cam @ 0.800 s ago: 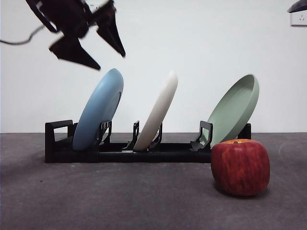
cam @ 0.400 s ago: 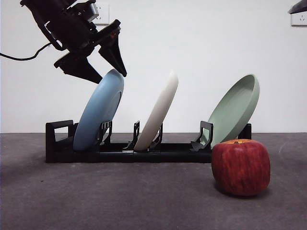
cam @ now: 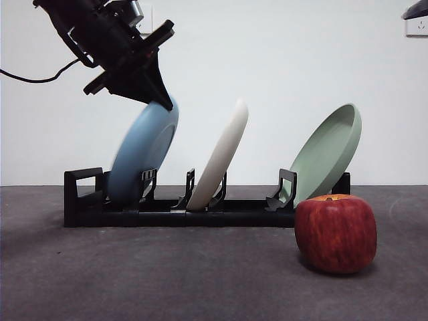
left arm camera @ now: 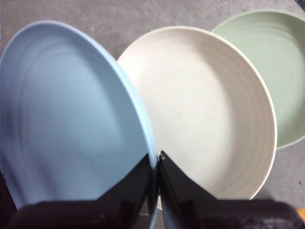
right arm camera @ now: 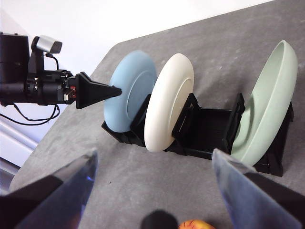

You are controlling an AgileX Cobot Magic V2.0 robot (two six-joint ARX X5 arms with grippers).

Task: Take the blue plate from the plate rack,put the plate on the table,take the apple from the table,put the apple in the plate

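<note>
The blue plate stands tilted in the left slot of the black plate rack. My left gripper is shut on the plate's top rim; the left wrist view shows both jaws pinching the rim of the blue plate. The red apple sits on the dark grey table, in front of the rack's right end. My right gripper is open and empty, high above the apple and away from the rack. The blue plate and left gripper also show there.
A cream-white plate stands in the rack's middle slot and a pale green plate in its right slot, just behind the apple. The waiting right arm shows as a dark tip at the top right corner. A white wall stands behind.
My left gripper came down from above the rack onto the blue plate's top rim and shut on it. The plate now looks slightly blurred and a little further to the right.
</note>
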